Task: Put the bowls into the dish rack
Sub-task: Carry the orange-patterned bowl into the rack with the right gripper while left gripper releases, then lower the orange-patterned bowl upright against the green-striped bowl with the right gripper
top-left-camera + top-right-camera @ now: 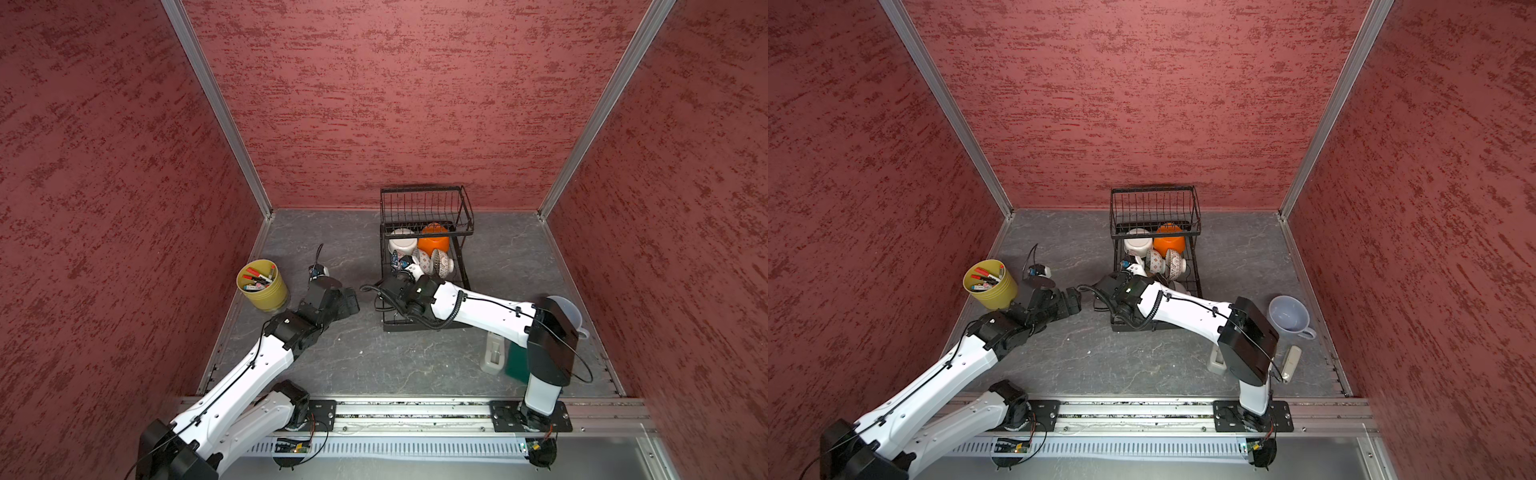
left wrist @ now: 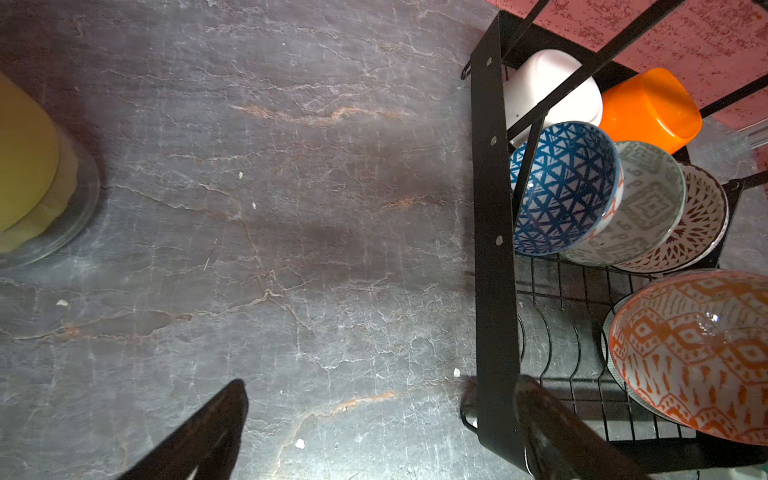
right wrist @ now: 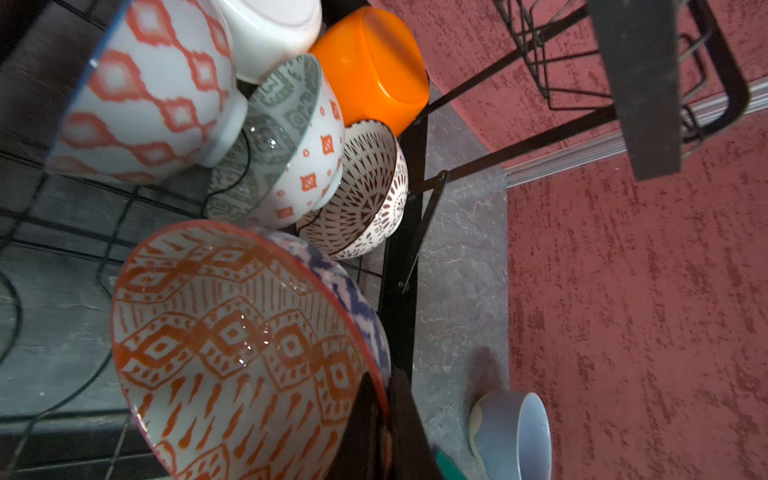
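The black wire dish rack (image 1: 426,189) (image 1: 1152,189) stands at the back of the table. On its base tray, on edge, lean a plain white bowl (image 1: 402,243), an orange bowl (image 1: 434,241) and three patterned bowls (image 2: 565,187) (image 2: 648,203) (image 2: 702,220). My right gripper (image 3: 384,399) is shut on the rim of an orange-patterned bowl (image 3: 232,345) with a blue outside, held tilted over the front of the tray (image 2: 582,299). My left gripper (image 2: 382,388) hangs open over bare table just left of the rack, holding nothing.
A yellow-green cup of markers (image 1: 262,284) stands at the left edge, near my left arm. A pale blue mug (image 1: 1289,313), a grey block (image 1: 492,353) and a white stick-like item (image 1: 1291,361) lie at the right, by my right arm. Red walls close three sides.
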